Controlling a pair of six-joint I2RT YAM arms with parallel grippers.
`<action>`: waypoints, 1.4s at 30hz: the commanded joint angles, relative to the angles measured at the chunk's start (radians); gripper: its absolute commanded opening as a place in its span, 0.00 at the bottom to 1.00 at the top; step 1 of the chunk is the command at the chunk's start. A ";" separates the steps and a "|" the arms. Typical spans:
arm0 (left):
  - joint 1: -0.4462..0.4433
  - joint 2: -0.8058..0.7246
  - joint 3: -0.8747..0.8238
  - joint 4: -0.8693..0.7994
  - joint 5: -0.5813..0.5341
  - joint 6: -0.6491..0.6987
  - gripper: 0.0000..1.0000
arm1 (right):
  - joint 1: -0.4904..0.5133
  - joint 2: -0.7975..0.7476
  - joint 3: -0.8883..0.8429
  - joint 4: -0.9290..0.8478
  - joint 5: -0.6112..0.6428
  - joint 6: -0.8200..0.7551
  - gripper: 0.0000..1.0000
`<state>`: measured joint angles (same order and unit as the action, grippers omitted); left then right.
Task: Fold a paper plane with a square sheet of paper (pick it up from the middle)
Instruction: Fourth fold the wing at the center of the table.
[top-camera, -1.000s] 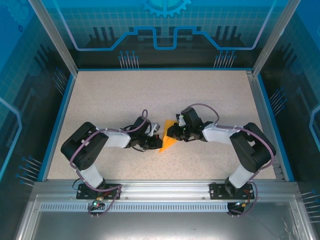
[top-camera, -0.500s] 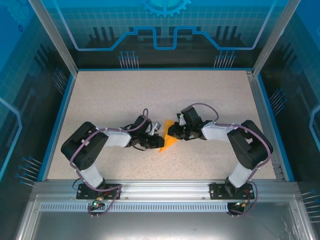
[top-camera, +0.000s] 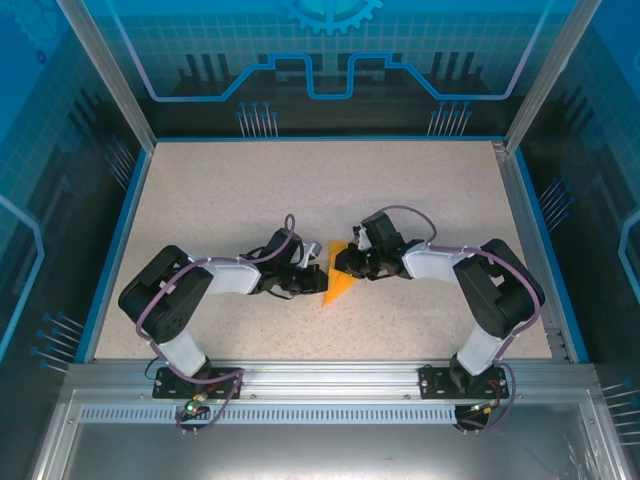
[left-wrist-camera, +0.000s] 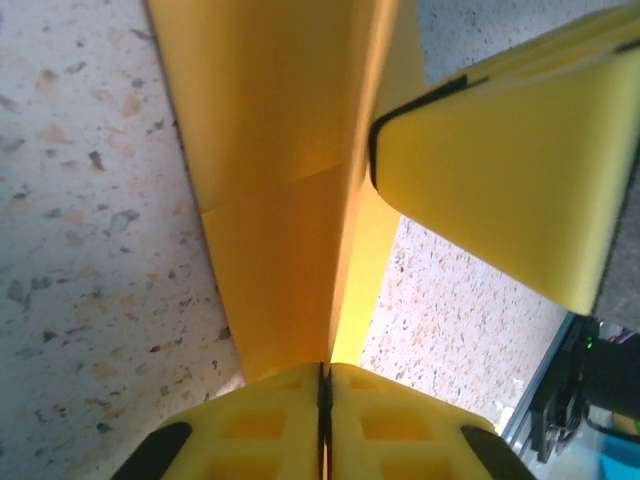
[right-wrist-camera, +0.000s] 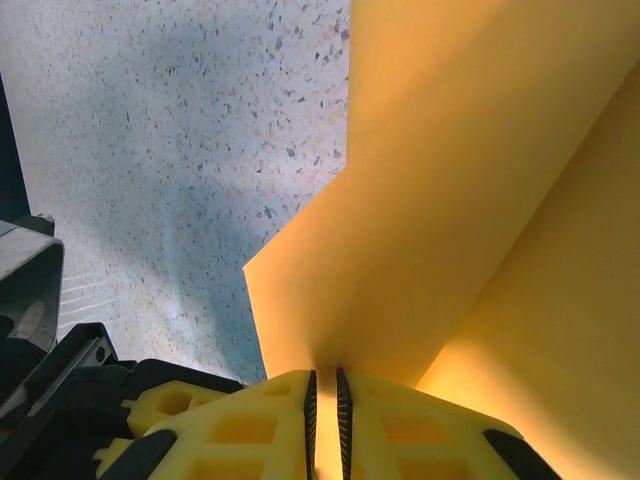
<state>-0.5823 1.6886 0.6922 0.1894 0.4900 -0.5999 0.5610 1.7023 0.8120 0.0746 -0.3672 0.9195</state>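
Overhead, both arms reach in toward the middle of the speckled counter (top-camera: 230, 190), and right between them sits the orange paper (top-camera: 338, 287), a narrow folded wedge just below the centre of the frame, its point aimed down toward the lower edge and its broad end tucked up between the two wrists. The left pincer (top-camera: 316, 281) comes in from the left side of the picture and meets the paper's left edge, while the right pincer (top-camera: 347, 266) closes in from the right at the paper's upper part. On the left wrist camera the left pincer (left-wrist-camera: 323, 385) has its yellow pads pressed together at the bottom of the frame, the paper (left-wrist-camera: 280, 150) running down its crease straight into that seam, so it's pinching the sheet, with a yellow finger (left-wrist-camera: 500, 170) of the other arm at the upper right. On the right wrist camera the right pincer (right-wrist-camera: 325, 392) nips the paper (right-wrist-camera: 450, 200) too, a sliver of orange caught between its pads, the sheet fanning up across the right half of the frame above the counter
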 joint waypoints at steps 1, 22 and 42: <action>0.008 0.011 0.004 0.009 -0.023 -0.013 0.04 | -0.016 0.016 0.024 -0.014 -0.009 -0.014 0.16; 0.018 0.071 -0.005 0.021 0.008 -0.053 0.00 | -0.023 0.038 0.062 -0.053 -0.031 -0.034 0.17; 0.019 0.057 0.032 0.010 0.033 0.000 0.01 | 0.000 0.068 0.102 -0.056 -0.002 -0.035 0.16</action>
<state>-0.5713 1.7466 0.6991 0.2150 0.4957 -0.6369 0.5640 1.7443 0.8860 0.0448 -0.4007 0.8936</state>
